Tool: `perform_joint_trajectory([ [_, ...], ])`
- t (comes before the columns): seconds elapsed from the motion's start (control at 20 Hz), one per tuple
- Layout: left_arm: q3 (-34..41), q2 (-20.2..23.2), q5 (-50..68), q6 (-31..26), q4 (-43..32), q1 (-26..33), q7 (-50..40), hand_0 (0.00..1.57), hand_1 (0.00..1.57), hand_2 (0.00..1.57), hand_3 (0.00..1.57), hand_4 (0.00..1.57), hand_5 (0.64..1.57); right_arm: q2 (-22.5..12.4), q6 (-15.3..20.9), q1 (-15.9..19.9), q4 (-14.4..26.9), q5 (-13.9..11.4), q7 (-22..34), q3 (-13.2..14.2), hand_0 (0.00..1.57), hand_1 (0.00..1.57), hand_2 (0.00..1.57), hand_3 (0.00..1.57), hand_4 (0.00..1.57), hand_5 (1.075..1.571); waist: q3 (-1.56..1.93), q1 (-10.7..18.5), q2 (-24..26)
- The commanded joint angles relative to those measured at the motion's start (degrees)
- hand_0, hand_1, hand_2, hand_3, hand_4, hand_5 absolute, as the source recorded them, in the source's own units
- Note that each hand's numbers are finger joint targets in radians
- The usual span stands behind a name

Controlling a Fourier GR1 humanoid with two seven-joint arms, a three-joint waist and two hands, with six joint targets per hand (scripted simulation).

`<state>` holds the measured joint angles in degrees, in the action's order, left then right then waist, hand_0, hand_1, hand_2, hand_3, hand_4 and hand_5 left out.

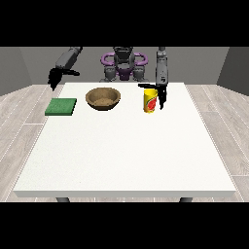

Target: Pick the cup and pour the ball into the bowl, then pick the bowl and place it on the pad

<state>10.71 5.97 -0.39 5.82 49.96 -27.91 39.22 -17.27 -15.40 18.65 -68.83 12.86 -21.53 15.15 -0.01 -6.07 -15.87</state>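
Place: bare test room — a lab-like setup
Signs: large white table, grey walls, pale plank floor — no furnishings

One cam only, front view, so no overlap w/ another. Stands across the white table from the robot, raised, looking down and along the table toward it. Set well back: whole tabletop fits, floor visible either side, robot small beyond the far edge.
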Motion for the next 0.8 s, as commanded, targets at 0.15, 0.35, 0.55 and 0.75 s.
perform_joint_trajectory([
  [0.15,-0.41,5.78,-8.55,11.56,-4.5,-2.01,2.82,1.29,1.29,1.57,1.57,0.79,1.524,-1.79,-2.08,2.46,0.41,1.27,-0.34,0.83,0.0,0.0,0.0,0.0,0.0,1.562,0.09,-2.8,-3.06],
  [0.35,0.75,4.64,-10.19,17.82,-8.78,-1.88,5.6,1.31,1.31,1.57,1.57,0.83,1.511,-2.06,-3.8,0.26,-0.93,1.57,-2.81,1.03,0.0,0.0,0.0,0.0,0.0,1.556,-0.01,-5.71,-3.93],
  [0.55,1.9,2.27,-10.64,23.89,-12.0,-6.45,6.16,1.34,1.34,1.57,1.57,0.88,1.505,-6.12,-5.58,3.87,-1.84,3.9,1.3,2.78,0.0,0.0,0.0,0.0,0.0,1.556,-0.03,-7.59,-6.11],
  [0.75,-4.54,0.84,-16.67,26.22,-9.05,-3.0,-0.83,1.36,1.36,1.57,1.57,0.95,1.525,-9.13,-7.84,2.05,8.42,4.48,0.86,5.93,0.0,0.0,0.0,0.0,0.0,1.555,0.09,-2.92,3.22],
])
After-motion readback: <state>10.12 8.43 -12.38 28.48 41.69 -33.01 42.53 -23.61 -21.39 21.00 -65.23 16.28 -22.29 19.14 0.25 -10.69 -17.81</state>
